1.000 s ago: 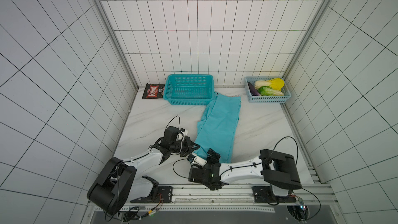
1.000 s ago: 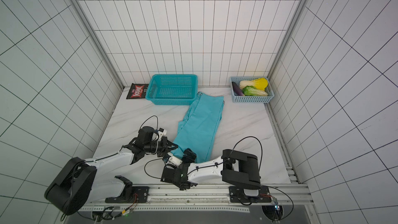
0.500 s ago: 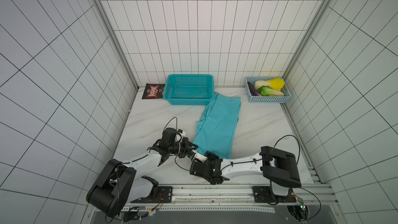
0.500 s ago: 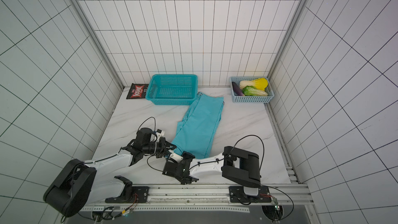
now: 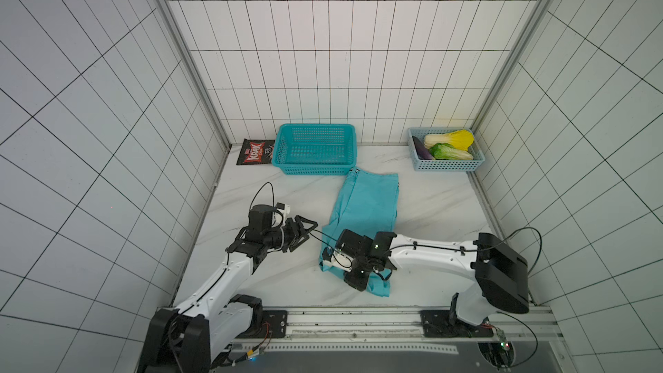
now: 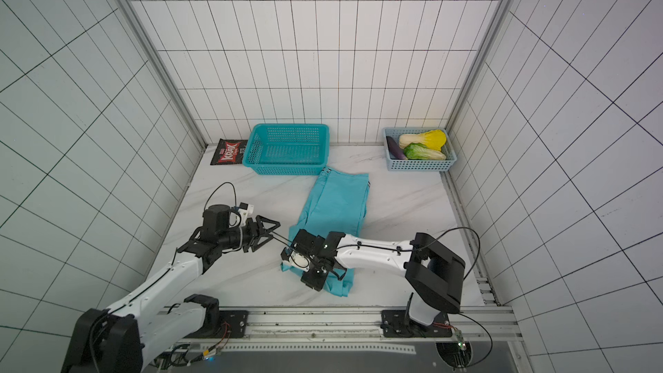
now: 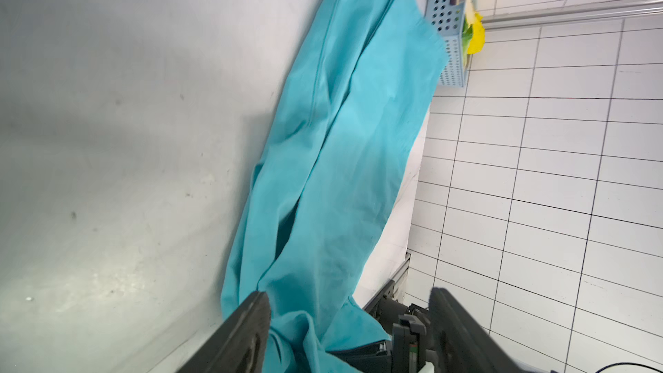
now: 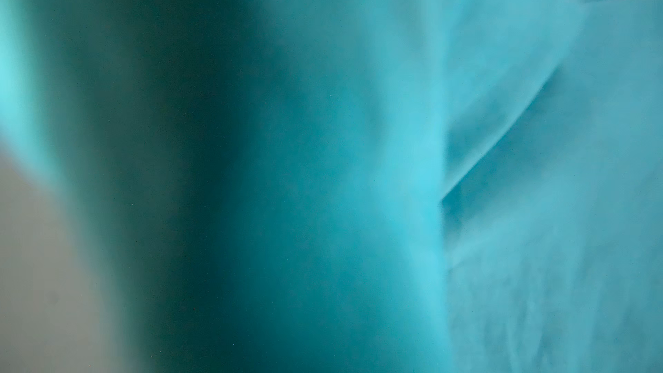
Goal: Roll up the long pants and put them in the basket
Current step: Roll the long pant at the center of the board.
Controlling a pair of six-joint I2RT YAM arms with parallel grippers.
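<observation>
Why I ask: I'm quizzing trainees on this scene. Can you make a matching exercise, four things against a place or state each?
Things:
1. long pants
2. snack packet
3. left gripper
4. light blue basket

Places or states:
A. holds vegetables
B. jaws open
C. lies flat in the back left corner
D. teal cloth, laid out lengthwise

Pairs: 1-D, 2-C, 3-B, 4-A

The long pants (image 5: 366, 202) are laid on the counter (image 5: 441, 206), with the large basket (image 5: 315, 168) placed just behind them, the snack packet (image 5: 255, 152) left of it and the vegetable basket (image 5: 445, 166) back right.
</observation>
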